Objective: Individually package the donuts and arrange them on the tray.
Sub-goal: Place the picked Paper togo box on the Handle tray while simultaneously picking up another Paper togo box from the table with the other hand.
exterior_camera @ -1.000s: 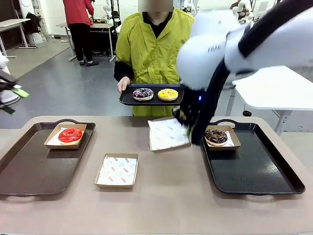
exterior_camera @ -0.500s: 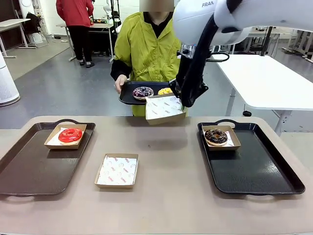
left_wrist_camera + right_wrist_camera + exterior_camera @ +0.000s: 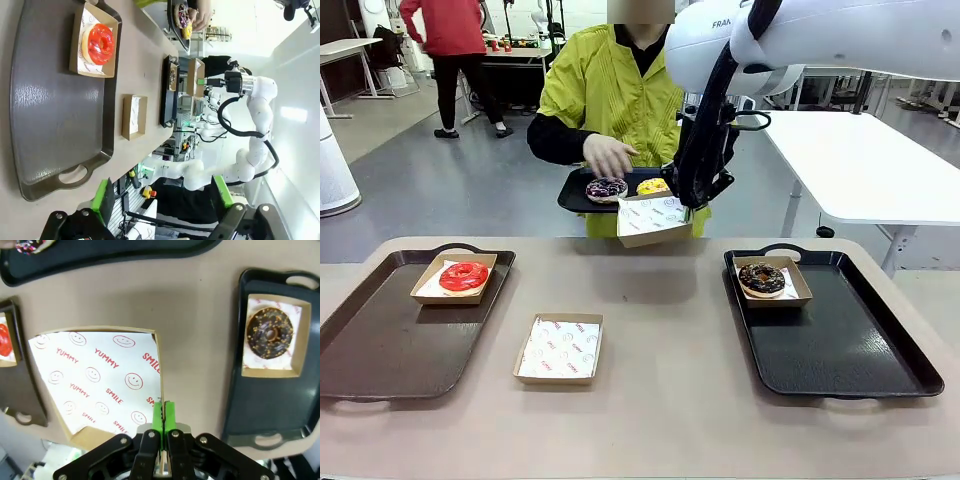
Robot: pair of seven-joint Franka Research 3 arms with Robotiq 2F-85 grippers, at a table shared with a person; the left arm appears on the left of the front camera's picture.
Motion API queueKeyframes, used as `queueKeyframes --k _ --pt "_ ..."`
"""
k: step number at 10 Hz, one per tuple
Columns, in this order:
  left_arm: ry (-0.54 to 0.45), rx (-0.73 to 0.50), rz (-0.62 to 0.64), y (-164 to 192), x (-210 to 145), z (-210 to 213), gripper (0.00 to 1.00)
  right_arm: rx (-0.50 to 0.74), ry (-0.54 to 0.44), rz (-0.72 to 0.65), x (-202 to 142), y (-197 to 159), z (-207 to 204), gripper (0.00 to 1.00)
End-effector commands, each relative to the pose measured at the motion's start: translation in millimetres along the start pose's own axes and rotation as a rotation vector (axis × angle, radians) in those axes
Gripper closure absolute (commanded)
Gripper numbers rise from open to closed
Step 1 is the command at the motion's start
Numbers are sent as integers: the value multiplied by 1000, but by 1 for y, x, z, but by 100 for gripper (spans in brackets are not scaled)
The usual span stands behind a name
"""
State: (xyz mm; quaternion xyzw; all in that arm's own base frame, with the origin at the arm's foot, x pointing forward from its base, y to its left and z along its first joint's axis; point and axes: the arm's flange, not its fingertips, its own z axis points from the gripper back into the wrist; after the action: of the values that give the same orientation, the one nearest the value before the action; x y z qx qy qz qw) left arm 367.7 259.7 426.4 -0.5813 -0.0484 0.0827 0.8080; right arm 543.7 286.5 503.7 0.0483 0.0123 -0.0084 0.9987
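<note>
A robotics lab in an open hall: a white robot arm [image 3: 840, 35] reaches over a beige table [image 3: 660, 420] set with dark trays [image 3: 390, 350], a white worktable [image 3: 865, 170] on bare grey floor [image 3: 450, 190] behind, and a person in a red top [image 3: 445, 25] standing at a far bench [image 3: 520, 50]

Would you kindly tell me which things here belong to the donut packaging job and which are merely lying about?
Belongs: red donut; chocolate donut; drizzled donut; yellow donut; lined box gripped by the right tool; spare lined box; left tray; right tray; serving tray.
Lying about: white side table; white floor unit.
</note>
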Motion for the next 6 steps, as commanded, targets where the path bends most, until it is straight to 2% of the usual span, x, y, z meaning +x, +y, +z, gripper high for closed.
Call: queueKeyframes --k 1,6 --pt "9 2 2 -1 2 1 0 4 -10 6 -8 1 6 100" --pt "9 2 2 -1 2 1 0 4 -10 6 -8 1 6 100"
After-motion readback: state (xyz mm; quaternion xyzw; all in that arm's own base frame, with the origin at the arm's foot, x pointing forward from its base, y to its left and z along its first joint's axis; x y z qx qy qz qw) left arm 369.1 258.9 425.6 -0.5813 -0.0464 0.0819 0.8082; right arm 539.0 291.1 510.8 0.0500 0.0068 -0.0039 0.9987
